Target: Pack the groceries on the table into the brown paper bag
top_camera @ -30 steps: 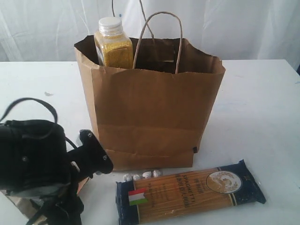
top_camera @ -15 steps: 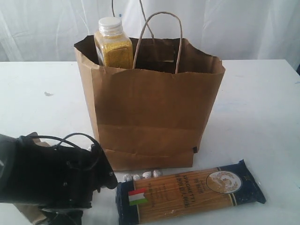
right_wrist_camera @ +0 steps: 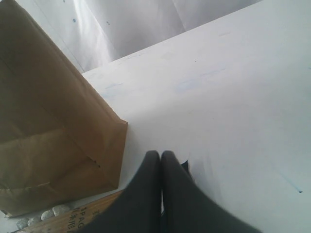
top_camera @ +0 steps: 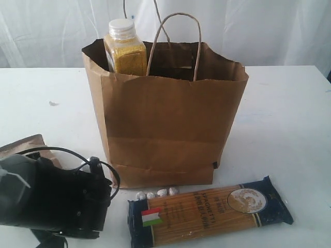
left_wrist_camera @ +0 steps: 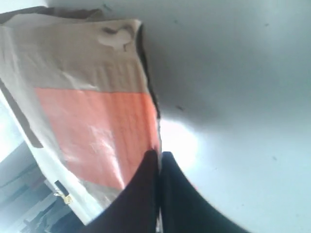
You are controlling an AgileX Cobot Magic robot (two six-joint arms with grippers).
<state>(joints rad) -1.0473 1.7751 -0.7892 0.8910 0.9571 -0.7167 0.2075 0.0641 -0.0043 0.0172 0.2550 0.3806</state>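
Left gripper (left_wrist_camera: 159, 154) clamps the edge of the pouch (left_wrist_camera: 92, 131) near the table's (top_camera: 289, 113) left corner. Right gripper (right_wrist_camera: 161, 154) is clenched, empty. Beside the bag (top_camera: 165, 129), a packet (top_camera: 207, 212) reads "SPAGHETTI".

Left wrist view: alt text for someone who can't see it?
The left hand, its two dark fingers pressed together, pinches the edge of a kraft pouch with an orange panel. The white table fills the right side.

- Tall kraft-brown paper carrier bag (top_camera: 165, 129): upright on large flat white tabletop (top_camera: 289, 113).
- Clear yellow-grain bottle (top_camera: 124, 49): inside bag, left rear corner.
- Long dark-blue spaghetti packet (top_camera: 207, 209): flat on tabletop, before bag.
- Small white pebbles (top_camera: 156, 193): between bag and packet.
- Flat kraft pouch with orange strip (top_camera: 23, 145): left-front of bag.
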